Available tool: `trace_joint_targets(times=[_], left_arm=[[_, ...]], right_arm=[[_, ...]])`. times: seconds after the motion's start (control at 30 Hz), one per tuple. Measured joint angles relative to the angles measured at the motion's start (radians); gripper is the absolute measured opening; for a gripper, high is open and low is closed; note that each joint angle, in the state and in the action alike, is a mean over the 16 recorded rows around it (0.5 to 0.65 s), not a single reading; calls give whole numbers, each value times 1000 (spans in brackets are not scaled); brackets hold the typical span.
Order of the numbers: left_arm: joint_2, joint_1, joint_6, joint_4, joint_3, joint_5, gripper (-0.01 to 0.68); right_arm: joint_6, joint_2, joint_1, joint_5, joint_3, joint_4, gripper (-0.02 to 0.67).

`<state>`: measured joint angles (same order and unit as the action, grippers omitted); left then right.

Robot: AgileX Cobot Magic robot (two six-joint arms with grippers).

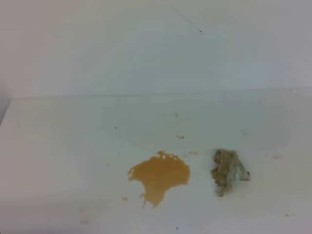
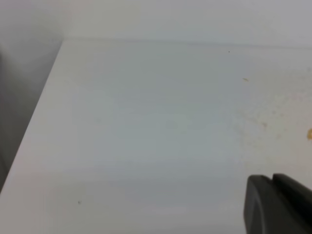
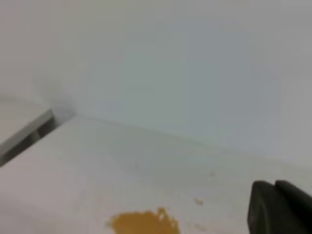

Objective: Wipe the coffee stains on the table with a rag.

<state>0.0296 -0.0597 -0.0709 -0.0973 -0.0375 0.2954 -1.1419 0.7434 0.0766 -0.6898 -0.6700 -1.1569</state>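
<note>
A: Stains first. What do the coffee stains (image 1: 159, 176) look like?

B: One orange-brown blotch with ragged, lobed edges, lying flat on the white surface (image 1: 63, 146) near its front, a little left of middle. A few tiny brown specks sit around it.

A: And the rag (image 1: 227, 171)?

B: Small lumpy wad, pale green-white with tan-brown soiling, just right of the blotch and apart from it, resting loose on the surface.

A: Hands?

B: Neither shows from the high view. The left hand (image 2: 278, 204) is only a dark corner at the bottom right of its wrist view, cut off by the edge; I cannot tell how its jaws stand. The right hand (image 3: 280, 207) is cut off likewise, and I cannot tell how its jaws stand either.

A: Anything hard to read?

B: The right wrist view catches only the blotch's top edge, blurred.
</note>
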Motion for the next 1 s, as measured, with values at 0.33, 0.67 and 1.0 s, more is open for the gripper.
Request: trace_joint_targets(times=[0.33,0.67,1.0], left_arm=[[0,0,0,0,0,-1,-3],[0,0,0,0,0,-1,-3],[0,0,0,0,0,-1,-3]], right_arm=[[106,295,-36,-138,-106,230,3],[392,524,-218,-82,-268,508,7],[567,741,-393,-22,-383,648,143]])
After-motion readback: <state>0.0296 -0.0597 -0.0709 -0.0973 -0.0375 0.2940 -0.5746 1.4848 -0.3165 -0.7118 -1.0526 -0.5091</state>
